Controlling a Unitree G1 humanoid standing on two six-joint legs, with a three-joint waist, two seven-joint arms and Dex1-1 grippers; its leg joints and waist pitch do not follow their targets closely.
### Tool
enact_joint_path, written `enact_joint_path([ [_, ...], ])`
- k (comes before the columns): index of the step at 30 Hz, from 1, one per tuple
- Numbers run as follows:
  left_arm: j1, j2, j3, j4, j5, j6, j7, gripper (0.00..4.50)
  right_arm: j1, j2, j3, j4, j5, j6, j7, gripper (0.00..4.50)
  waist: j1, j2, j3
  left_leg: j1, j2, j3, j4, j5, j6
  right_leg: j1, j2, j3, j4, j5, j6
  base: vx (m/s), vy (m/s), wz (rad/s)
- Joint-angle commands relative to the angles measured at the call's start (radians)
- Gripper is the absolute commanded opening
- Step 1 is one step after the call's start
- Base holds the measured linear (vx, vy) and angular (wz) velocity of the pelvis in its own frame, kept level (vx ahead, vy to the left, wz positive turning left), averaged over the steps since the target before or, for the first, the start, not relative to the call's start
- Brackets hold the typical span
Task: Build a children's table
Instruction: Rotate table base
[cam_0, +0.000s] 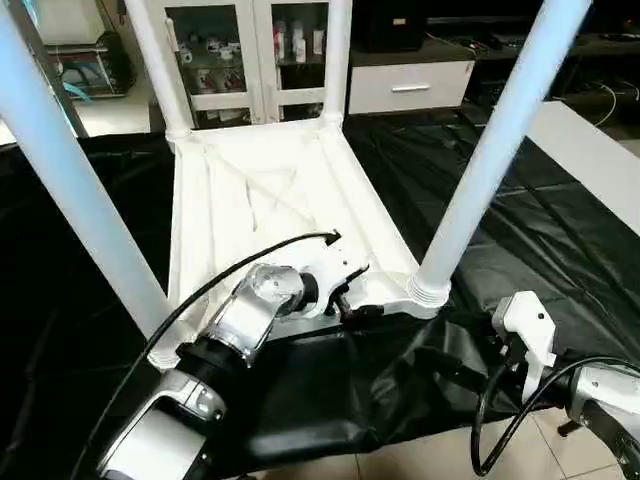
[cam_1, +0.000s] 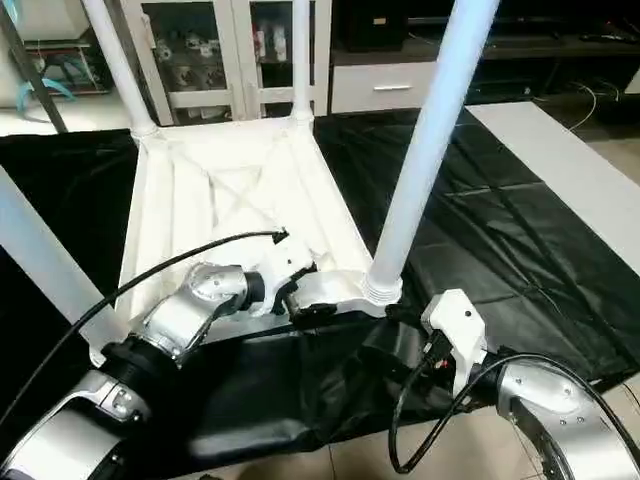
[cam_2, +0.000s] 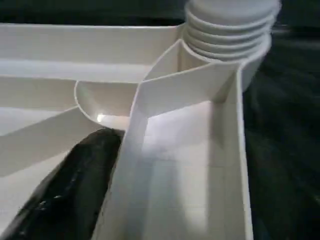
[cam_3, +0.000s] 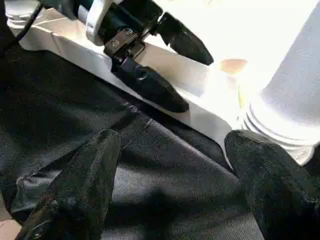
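The white tabletop (cam_0: 215, 235) lies upside down on a black cloth, ribs up. A white leg stands in each corner socket: far left (cam_0: 160, 70), far right (cam_0: 337, 60), near left (cam_0: 70, 180) and near right (cam_0: 490, 150). My left gripper (cam_0: 352, 305) is at the tabletop's near rim, close to the near right leg's socket. It is open and straddles the rim wall, with one black finger (cam_3: 182, 40) inside and the other outside. My right gripper (cam_3: 175, 165) hangs open just in front of the near right leg's threaded base (cam_3: 280, 125), above the cloth, holding nothing.
The black cloth (cam_0: 560, 240) covers the work surface, and its wrinkled front edge hangs over tiled floor (cam_0: 420, 460). A white glass-door cabinet (cam_0: 250, 50) and a drawer unit (cam_0: 410, 85) stand behind. A pale strip (cam_0: 600, 150) runs along the right.
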Motion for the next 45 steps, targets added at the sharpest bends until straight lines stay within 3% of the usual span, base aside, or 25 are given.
enact_joint_path([
  [1, 0.008, -0.005, -0.047, 0.041, 0.023, -0.073, -0.025, 4.16, -0.005, -0.005, 0.003, -0.01, -0.003, 0.003, 0.002, 3.64, -0.002, -0.02, -0.058, 0.012, 0.054, -0.025, -0.078, -0.216, 0.091, 0.033, -0.045, 0.026, -0.067, -0.229, -0.201, 0.0, 0.0, 0.0],
  [3, 0.01, 0.001, -0.057, 0.06, 0.036, -0.092, -0.028, 4.16, -0.006, -0.005, 0.003, -0.01, -0.003, 0.002, 0.003, 3.64, 0.0, -0.019, -0.06, 0.011, 0.055, -0.024, -0.074, -0.17, 0.108, 0.036, -0.046, 0.026, -0.058, -0.151, -0.224, 0.0, 0.0, 0.0],
  [6, 0.018, 0.014, -0.065, 0.078, 0.041, -0.119, -0.049, 4.16, -0.007, -0.007, 0.002, -0.008, -0.003, 0.002, 0.004, 3.64, 0.002, -0.02, -0.058, 0.009, 0.054, -0.022, -0.073, -0.164, 0.123, 0.037, -0.048, 0.025, -0.058, -0.149, -0.238, 0.0, 0.0, 0.0],
  [12, 0.021, 0.03, -0.067, 0.104, 0.058, -0.15, -0.056, 4.16, -0.008, -0.01, -0.001, -0.005, -0.003, 0.002, 0.007, 3.64, -0.004, -0.022, -0.05, 0.013, 0.055, -0.025, -0.083, -0.256, 0.078, 0.034, -0.049, 0.026, -0.072, -0.309, -0.2, 0.0, 0.0, 0.0],
  [18, 0.009, 0.015, -0.047, 0.154, 0.047, -0.205, -0.049, 4.16, -0.019, -0.008, 0.005, 0.004, -0.007, -0.002, 0.01, 3.64, -0.006, -0.025, -0.048, 0.014, 0.054, -0.025, -0.085, -0.27, 0.07, 0.032, -0.05, 0.027, -0.076, -0.342, -0.186, 0.0, 0.0, 0.0],
  [22, 0.008, 0.006, -0.03, 0.168, 0.031, -0.214, -0.061, 3.8, -0.023, -0.009, 0.005, 0.007, -0.01, -0.004, 0.011, 3.64, -0.008, -0.025, -0.047, 0.015, 0.054, -0.027, -0.087, -0.292, 0.059, 0.032, -0.05, 0.027, -0.079, -0.371, -0.179, 0.0, 0.0, 0.0],
  [29, 0.011, 0.004, 0.016, 0.177, -0.006, -0.215, -0.057, 3.28, -0.039, 0.009, -0.019, 0.02, 0.005, -0.004, -0.008, 3.64, -0.008, -0.027, -0.049, 0.013, 0.055, -0.025, -0.085, -0.259, 0.074, 0.034, -0.051, 0.027, -0.072, -0.31, -0.201, 0.0, 0.0, 0.0],
  [32, 0.032, 0.051, 0.028, 0.168, -0.005, -0.215, -0.081, 3.2, -0.072, 0.028, -0.064, 0.057, 0.023, -0.001, -0.041, 3.64, -0.011, -0.029, -0.049, 0.014, 0.054, -0.025, -0.086, -0.262, 0.073, 0.032, -0.051, 0.026, -0.074, -0.332, -0.197, 0.0, 0.0, 0.0],
  [35, 0.053, 0.094, 0.028, 0.156, 0.012, -0.22, -0.092, 3.19, -0.084, 0.02, -0.071, 0.081, 0.013, -0.015, -0.038, 3.64, -0.015, -0.033, -0.048, 0.01, 0.053, -0.026, -0.087, -0.259, 0.071, 0.034, -0.051, 0.026, -0.072, -0.34, -0.193, 0.0, 0.0, 0.0],
  [39, 0.072, 0.131, 0.036, 0.138, 0.021, -0.208, -0.088, 3.18, -0.093, 0.016, -0.074, 0.089, 0.014, -0.015, -0.034, 3.64, -0.021, -0.03, -0.046, 0.01, 0.054, -0.028, -0.09, -0.278, 0.06, 0.034, -0.051, 0.026, -0.075, -0.378, -0.177, 0.0, 0.0, 0.0],
  [45, 0.156, 0.26, 0.087, 0.006, 0.01, -0.131, -0.089, 3.17, -0.112, 0.018, -0.074, 0.103, 0.007, -0.018, -0.03, 3.64, -0.056, -0.031, -0.044, -0.001, 0.051, -0.038, -0.096, -0.331, 0.034, 0.034, -0.049, 0.021, -0.079, -0.459, -0.152, 0.0, 0.0, 0.0],
])
